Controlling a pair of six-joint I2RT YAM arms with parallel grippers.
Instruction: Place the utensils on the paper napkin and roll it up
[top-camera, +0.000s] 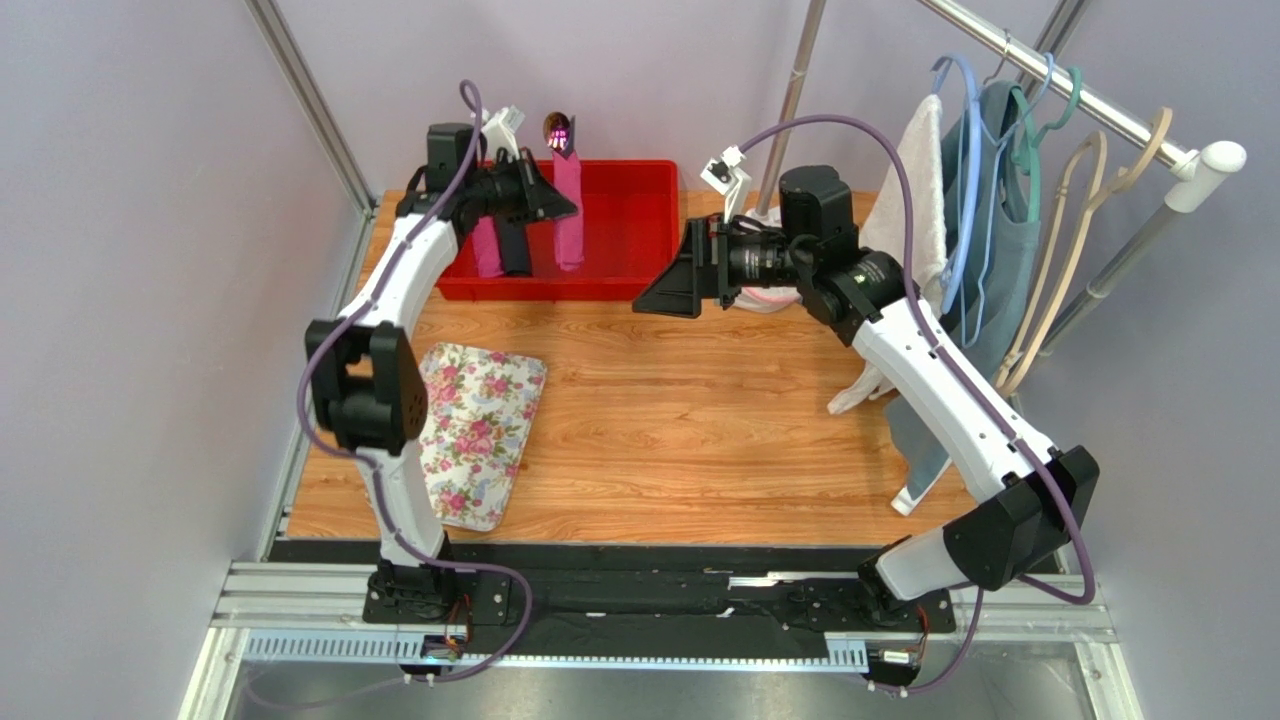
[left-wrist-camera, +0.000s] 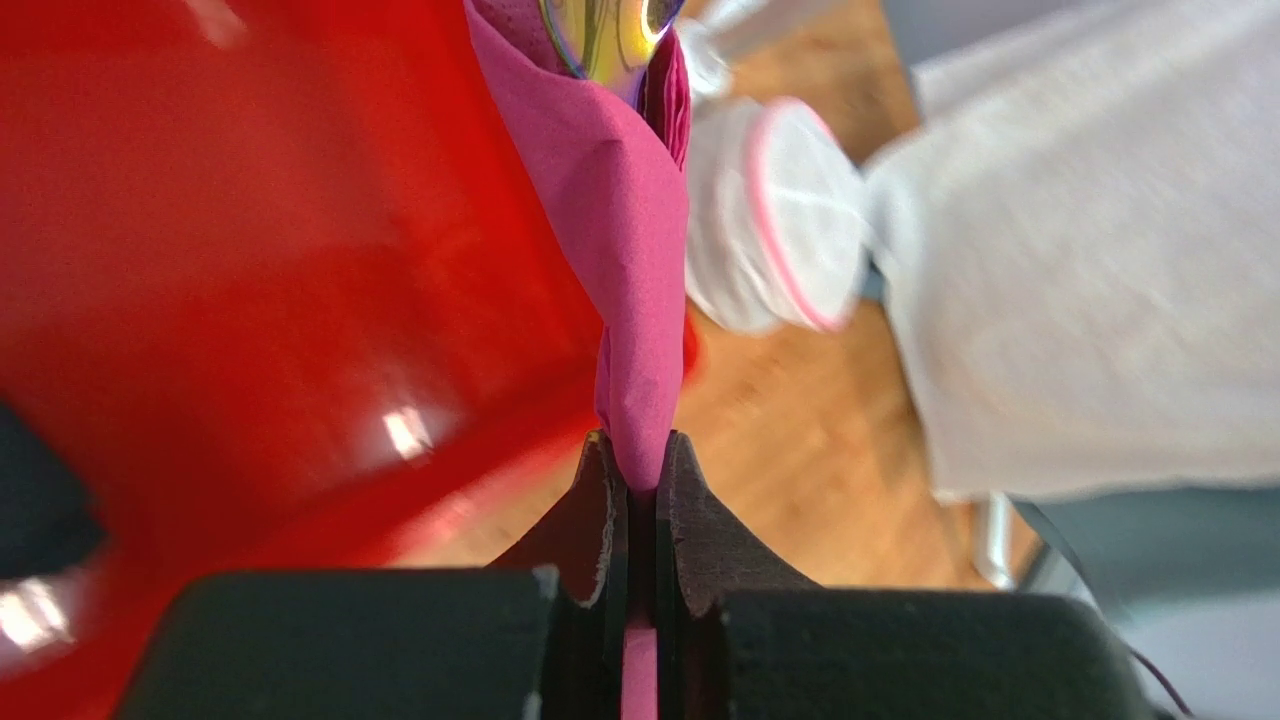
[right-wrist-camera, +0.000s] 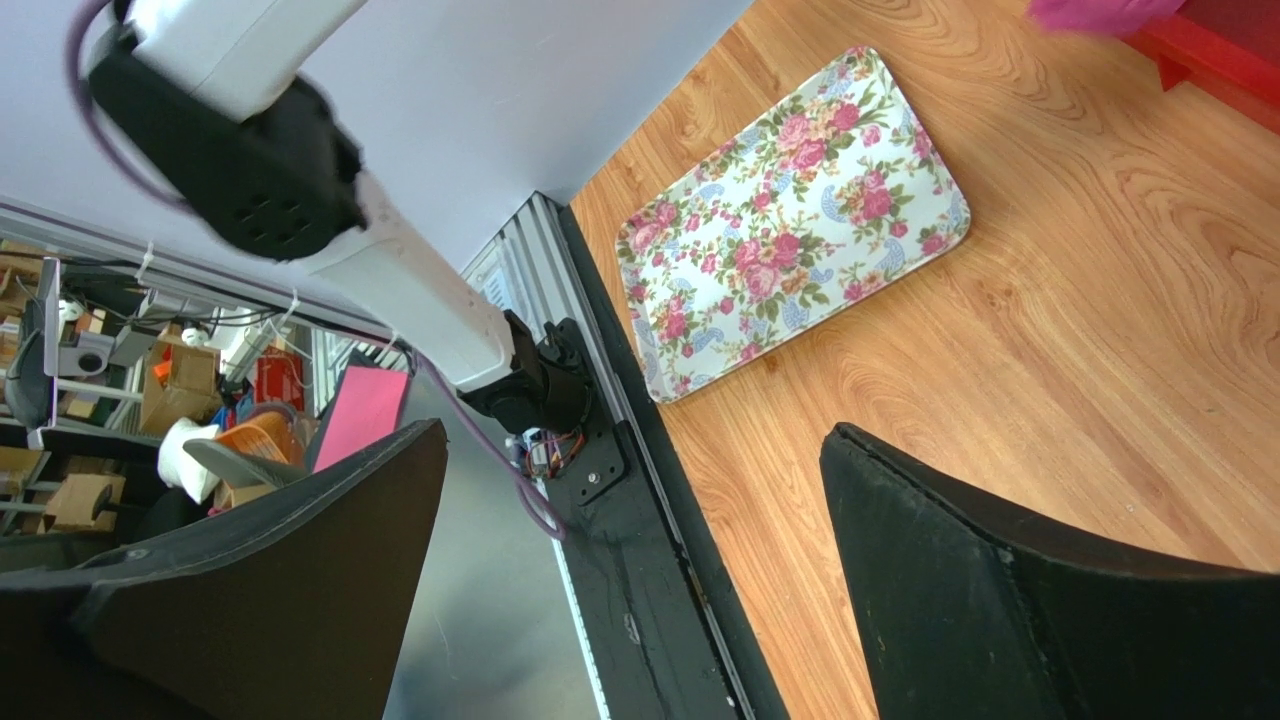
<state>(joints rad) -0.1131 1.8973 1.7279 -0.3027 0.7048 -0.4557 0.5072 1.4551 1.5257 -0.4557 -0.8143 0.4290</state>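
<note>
The magenta paper napkin (left-wrist-camera: 624, 195) is rolled into a tube around the utensils. A shiny purple-tinted head (left-wrist-camera: 609, 30) pokes out of its far end. My left gripper (left-wrist-camera: 643, 450) is shut on the roll's middle, pinching the paper between both pads. From above, the roll (top-camera: 568, 210) stands upright over the red bin (top-camera: 639, 225), with the left gripper (top-camera: 538, 188) beside it and the utensil head (top-camera: 559, 137) on top. My right gripper (top-camera: 672, 285) hangs wide open above the table to the bin's right, holding nothing; its wrist view shows the right gripper (right-wrist-camera: 634, 435) over bare wood.
A pink roll (top-camera: 489, 249) and a black roll (top-camera: 516, 248) stand in the bin's left part. A floral-print tray (top-camera: 478, 428) lies at the table's left. A rack with hangers and hanging cloths (top-camera: 984, 225) fills the right side. A white cloth (left-wrist-camera: 774, 218) lies past the bin.
</note>
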